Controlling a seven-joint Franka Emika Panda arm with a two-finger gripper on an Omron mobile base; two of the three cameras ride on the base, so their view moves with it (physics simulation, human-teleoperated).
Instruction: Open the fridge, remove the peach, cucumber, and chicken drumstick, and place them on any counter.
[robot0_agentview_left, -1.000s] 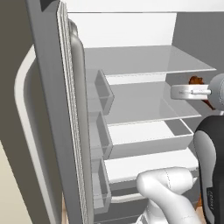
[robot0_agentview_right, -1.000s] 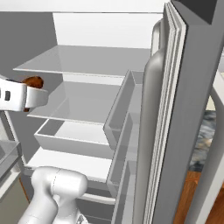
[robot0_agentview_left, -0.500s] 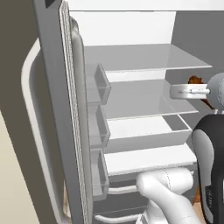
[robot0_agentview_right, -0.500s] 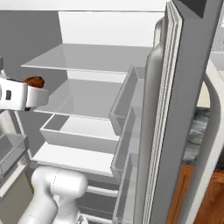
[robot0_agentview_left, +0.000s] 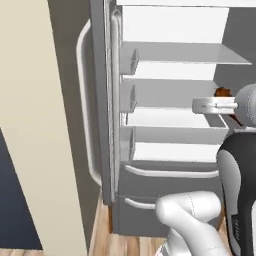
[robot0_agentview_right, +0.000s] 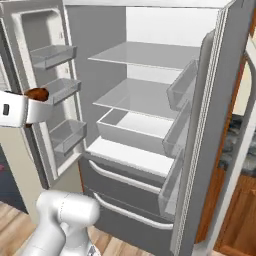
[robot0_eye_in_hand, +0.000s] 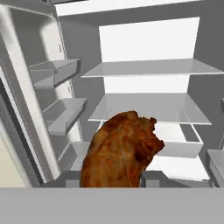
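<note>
The dark grey fridge (robot0_agentview_left: 100, 75) (robot0_agentview_right: 210, 125) (robot0_eye_in_hand: 148, 107) stands with both upper doors swung open, its glass shelves and door bins bare. My gripper (robot0_agentview_left: 220, 98) (robot0_agentview_right: 38, 101) (robot0_eye_in_hand: 112, 179) hangs in front of the open compartment, shut on the chicken drumstick (robot0_agentview_left: 221, 92) (robot0_agentview_right: 36, 93) (robot0_eye_in_hand: 120, 153). The drumstick is an orange-brown lump sticking up between the fingers. A strip of marbled counter (robot0_agentview_right: 235, 145) shows behind the right door. The peach and the cucumber are out of view.
The open left door (robot0_agentview_right: 50, 100) and right door (robot0_agentview_right: 200, 165) flank the arm. Two lower drawers with pale handles (robot0_agentview_right: 127, 182) are closed. A beige wall (robot0_agentview_left: 35, 125) stands left of the fridge. Brown cabinets (robot0_agentview_right: 235, 210) sit under the counter, above a wooden floor (robot0_agentview_left: 100, 235).
The whole picture has shifted: the base has pulled back from the fridge, which now looks farther away. The gripper still holds the drumstick, now outside the shelves.
</note>
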